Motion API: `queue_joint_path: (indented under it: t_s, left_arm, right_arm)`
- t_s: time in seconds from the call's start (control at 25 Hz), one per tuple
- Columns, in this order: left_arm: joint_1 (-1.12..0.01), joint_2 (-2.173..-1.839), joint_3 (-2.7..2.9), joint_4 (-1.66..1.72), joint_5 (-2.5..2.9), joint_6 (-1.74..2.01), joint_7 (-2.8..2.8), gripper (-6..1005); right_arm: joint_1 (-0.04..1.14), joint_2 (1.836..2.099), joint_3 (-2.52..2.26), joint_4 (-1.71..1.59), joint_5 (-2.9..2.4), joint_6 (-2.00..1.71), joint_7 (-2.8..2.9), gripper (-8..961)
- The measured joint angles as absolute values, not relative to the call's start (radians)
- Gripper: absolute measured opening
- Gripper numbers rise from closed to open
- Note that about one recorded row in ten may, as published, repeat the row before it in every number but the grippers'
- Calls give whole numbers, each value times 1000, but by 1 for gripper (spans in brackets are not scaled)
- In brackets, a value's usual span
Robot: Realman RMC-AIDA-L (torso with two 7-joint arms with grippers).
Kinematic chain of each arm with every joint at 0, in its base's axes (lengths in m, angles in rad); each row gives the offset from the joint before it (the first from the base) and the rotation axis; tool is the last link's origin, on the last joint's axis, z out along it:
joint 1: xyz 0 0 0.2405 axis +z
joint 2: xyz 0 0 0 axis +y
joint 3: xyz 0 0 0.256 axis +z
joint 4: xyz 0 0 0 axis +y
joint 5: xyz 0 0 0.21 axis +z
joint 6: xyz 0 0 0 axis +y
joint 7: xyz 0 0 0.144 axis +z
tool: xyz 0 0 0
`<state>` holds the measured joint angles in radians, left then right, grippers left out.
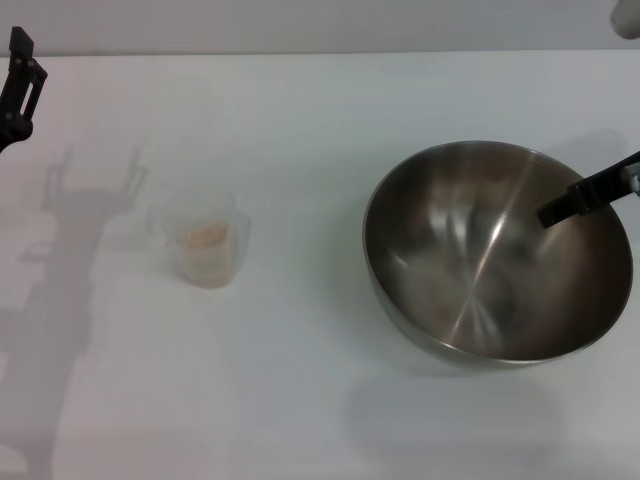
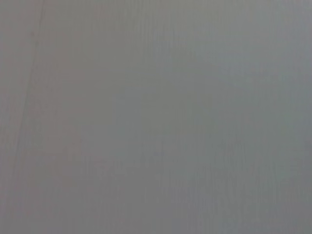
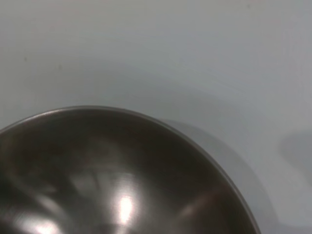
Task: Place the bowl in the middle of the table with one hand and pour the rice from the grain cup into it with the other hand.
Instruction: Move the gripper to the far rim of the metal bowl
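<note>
On the right half of the white table [image 1: 300, 400] sits the stainless-steel bowl [image 1: 498, 250], upright. Over its right rim reaches the right gripper [image 1: 585, 195]; whether it clamps the rim I cannot tell. Well apart to the left stands the grain cup [image 1: 205, 240] with rice [image 1: 205, 236] inside. At the far left edge hangs the left gripper [image 1: 20, 85], its opening unclear

One bowl [image 1: 497, 250], one grain cup [image 1: 205, 240], one table [image 1: 300, 400].
</note>
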<state>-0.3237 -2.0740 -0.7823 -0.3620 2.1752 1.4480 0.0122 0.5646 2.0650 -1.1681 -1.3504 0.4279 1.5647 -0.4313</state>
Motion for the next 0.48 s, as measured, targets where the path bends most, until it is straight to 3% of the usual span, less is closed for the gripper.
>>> queue_joint_path:
  t_s: [0.24,0.48]
  left_arm:
    - [-320,-2074,-782,-362,2175,1454,12,862]
    - [-319,-2074,-782,-364,2175,1456,12,862]
  right_arm:
    - [569,2065,-1172,-1339,428,1561,-447,541]
    - [569,2065,-1172,-1338,428,1562,-458,263]
